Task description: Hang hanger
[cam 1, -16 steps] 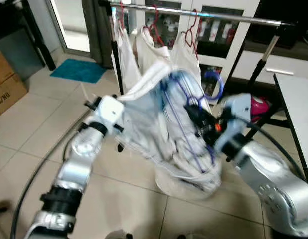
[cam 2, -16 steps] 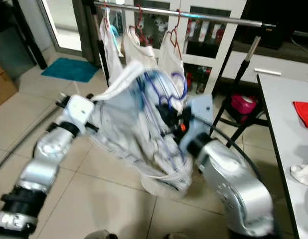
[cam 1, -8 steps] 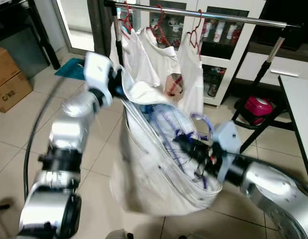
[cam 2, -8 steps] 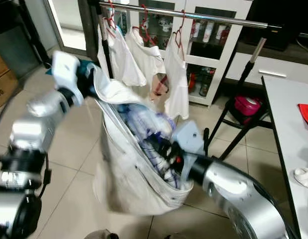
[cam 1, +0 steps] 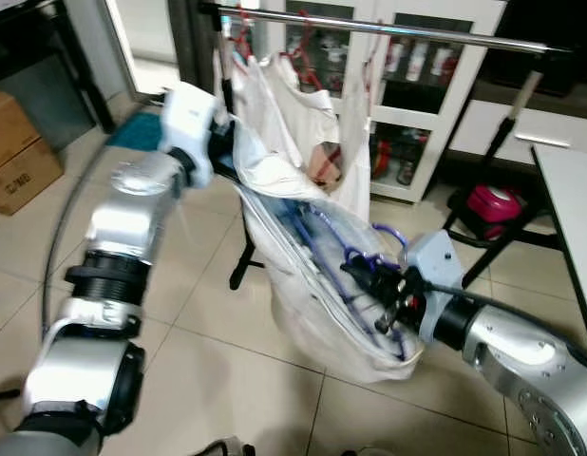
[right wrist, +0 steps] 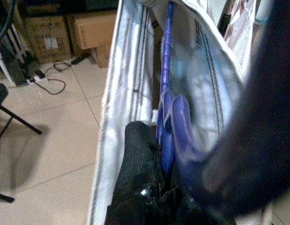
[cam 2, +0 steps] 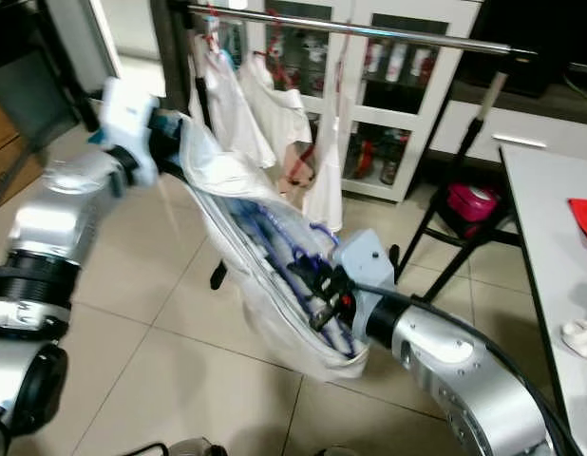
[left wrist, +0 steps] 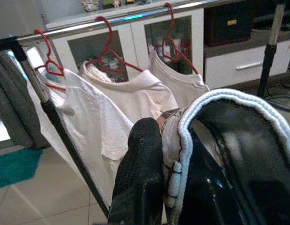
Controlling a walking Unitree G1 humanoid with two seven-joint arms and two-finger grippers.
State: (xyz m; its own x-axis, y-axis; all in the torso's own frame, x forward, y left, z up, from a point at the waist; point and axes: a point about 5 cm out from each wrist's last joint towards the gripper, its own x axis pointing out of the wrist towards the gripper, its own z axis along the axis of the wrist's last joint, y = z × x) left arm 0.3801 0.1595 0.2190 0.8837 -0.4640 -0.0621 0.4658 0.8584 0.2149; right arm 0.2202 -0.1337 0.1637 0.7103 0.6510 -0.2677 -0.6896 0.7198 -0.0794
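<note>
A white garment [cam 1: 308, 294] hangs stretched between my two grippers, with a blue hanger [cam 1: 355, 256] inside it. My left gripper [cam 1: 220, 144] is raised near the rack's left post, shut on the garment's hem [left wrist: 182, 140], which is pinched beside a black finger [left wrist: 140, 173]. Lower and to the right, my right gripper [cam 1: 387, 293] is shut on the blue hanger [right wrist: 166, 98] inside the cloth. Behind, a metal rail [cam 1: 426, 30] carries white shirts [left wrist: 121, 98] on red hangers [left wrist: 105, 51].
A white cabinet with glass doors [cam 1: 412, 76] stands behind the rack. A cardboard box [cam 1: 18, 161] sits at the left, and a pink object [cam 1: 488, 204] lies on the floor by the rack's right leg [cam 1: 507, 128]. A table edge [cam 1: 564, 199] runs along the right.
My left arm has lifted the garment's edge up and left toward the rail. My right gripper with the hanger has sunk lower, so the cloth now hangs slanted between them.
</note>
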